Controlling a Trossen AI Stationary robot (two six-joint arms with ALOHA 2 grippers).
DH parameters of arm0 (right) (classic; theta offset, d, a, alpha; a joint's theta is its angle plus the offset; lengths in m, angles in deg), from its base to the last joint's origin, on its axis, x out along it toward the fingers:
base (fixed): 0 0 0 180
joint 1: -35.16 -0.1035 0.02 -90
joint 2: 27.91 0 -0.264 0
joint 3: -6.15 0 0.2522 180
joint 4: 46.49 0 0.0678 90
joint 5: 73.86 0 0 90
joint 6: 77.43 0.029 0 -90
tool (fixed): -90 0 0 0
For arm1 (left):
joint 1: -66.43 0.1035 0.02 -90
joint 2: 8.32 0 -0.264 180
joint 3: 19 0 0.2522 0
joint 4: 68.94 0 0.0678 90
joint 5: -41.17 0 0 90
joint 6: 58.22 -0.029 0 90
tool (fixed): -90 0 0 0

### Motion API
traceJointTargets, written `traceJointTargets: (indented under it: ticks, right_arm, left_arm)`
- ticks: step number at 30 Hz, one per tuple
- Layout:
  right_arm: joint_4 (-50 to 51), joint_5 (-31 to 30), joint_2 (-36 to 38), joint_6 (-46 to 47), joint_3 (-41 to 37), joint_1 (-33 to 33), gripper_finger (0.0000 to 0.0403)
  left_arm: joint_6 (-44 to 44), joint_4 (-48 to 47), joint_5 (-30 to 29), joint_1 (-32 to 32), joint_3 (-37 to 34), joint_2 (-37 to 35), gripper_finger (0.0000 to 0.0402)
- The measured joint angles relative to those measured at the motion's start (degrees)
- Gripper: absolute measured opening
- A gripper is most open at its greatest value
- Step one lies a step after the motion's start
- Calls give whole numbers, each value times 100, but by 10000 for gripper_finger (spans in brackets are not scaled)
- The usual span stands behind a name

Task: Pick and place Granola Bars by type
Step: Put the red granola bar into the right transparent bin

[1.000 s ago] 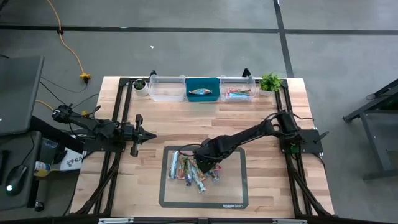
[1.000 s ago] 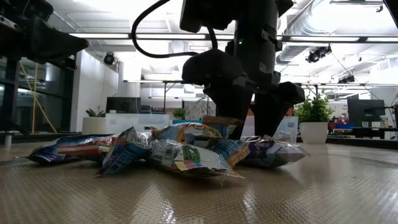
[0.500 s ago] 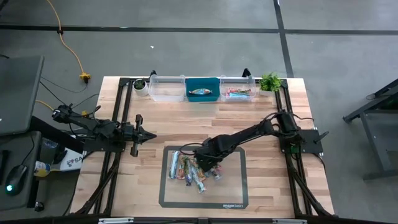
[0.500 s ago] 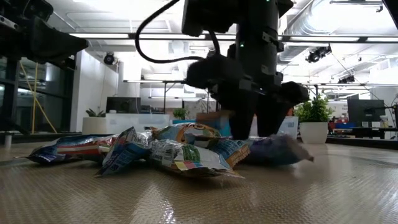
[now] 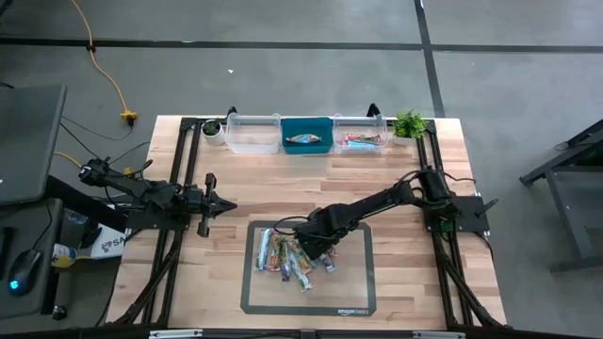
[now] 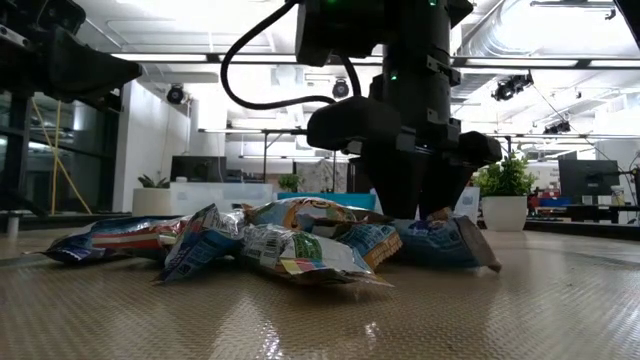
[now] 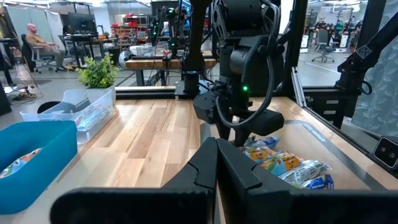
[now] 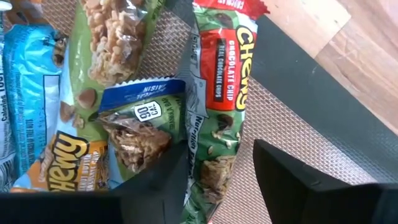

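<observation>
Several granola bars lie in a pile (image 5: 287,254) on a dark mat (image 5: 354,282). My right gripper (image 8: 219,149) is low over the pile's right end (image 6: 420,212) and open. Its fingers stand on either side of a green bar with a red Chewy label (image 8: 219,106). A blue-topped bar (image 8: 140,121) lies beside it. My left gripper (image 5: 222,204) waits shut above the table's left part, clear of the pile. One bar lies in the blue bin (image 5: 307,139), others in the clear bin to its right (image 5: 362,139). My right gripper reaches down to the pile from above, open. One finger (image 8: 155,183) sits over the lower edge of the blue-topped bar, the other (image 8: 292,180) over the bare mat. In the low view a blue-wrapped bar (image 6: 447,243) leans tipped against the fingers. Whether the pads touch the green bar, I cannot tell.
Three bins stand in a row at the far edge: clear (image 5: 252,134), blue, clear. A small potted plant (image 5: 213,129) stands left of them, another (image 5: 410,123) right. Bare wood (image 5: 283,184) lies between the bins and the mat.
My right gripper has stayed down at the pile's right end, closed partway and shifted a little. The blue-wrapped bar there, which lay flat and stretched out to the right, has been pushed in and now stands tipped up against the fingers. The rest of the pile has stayed put.
</observation>
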State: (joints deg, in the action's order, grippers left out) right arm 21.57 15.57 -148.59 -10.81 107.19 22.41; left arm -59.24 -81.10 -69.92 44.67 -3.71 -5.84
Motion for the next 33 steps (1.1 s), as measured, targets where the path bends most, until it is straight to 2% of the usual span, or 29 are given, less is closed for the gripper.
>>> traceJointTargets:
  ticks: [16, 25, 33]
  right_arm:
    - [107, 104, 132, -65, -11, 2, 81]
    - [355, -3, 669, -68, -11, 117, 46]
    - [289, -573, 1375, -200, -9, 311, 23]
  left_arm:
    - [0, -1, 0, 0, 1, 0, 1]
    - [0, 1, 0, -1, 1, 2, 1]
    - [0, 1, 0, -1, 1, 2, 1]
